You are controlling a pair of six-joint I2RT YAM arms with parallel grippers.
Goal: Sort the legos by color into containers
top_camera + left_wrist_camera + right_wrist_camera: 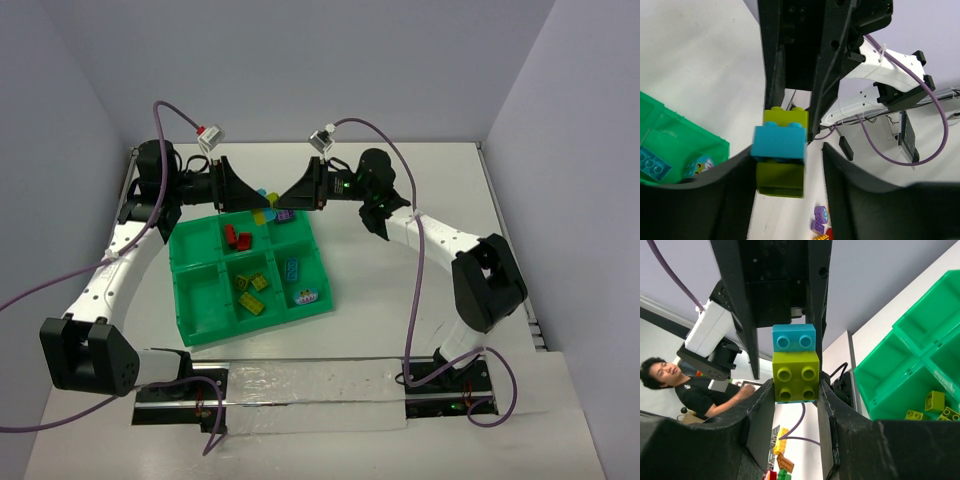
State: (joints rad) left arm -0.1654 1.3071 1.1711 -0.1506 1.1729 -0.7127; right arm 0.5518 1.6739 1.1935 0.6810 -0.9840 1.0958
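Aloft, yellow-green lego (796, 376) pinched between right fingers (760, 415), blue lego (794, 338) stuck to it, between spread left fingers (735, 185)

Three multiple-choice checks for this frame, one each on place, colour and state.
1. The joined brick stack is: A in the tray; B held aloft; C on the table.
2. Bricks in the tray's near-middle compartment are: A red; B purple; C yellow-green.
3. The right fingers are: A spread wide; B clamping the yellow-green brick; C out of view.
Key: B, wrist views show it clear of any surface; C, the top view shows that colour there; B, both fingers touch its sides.
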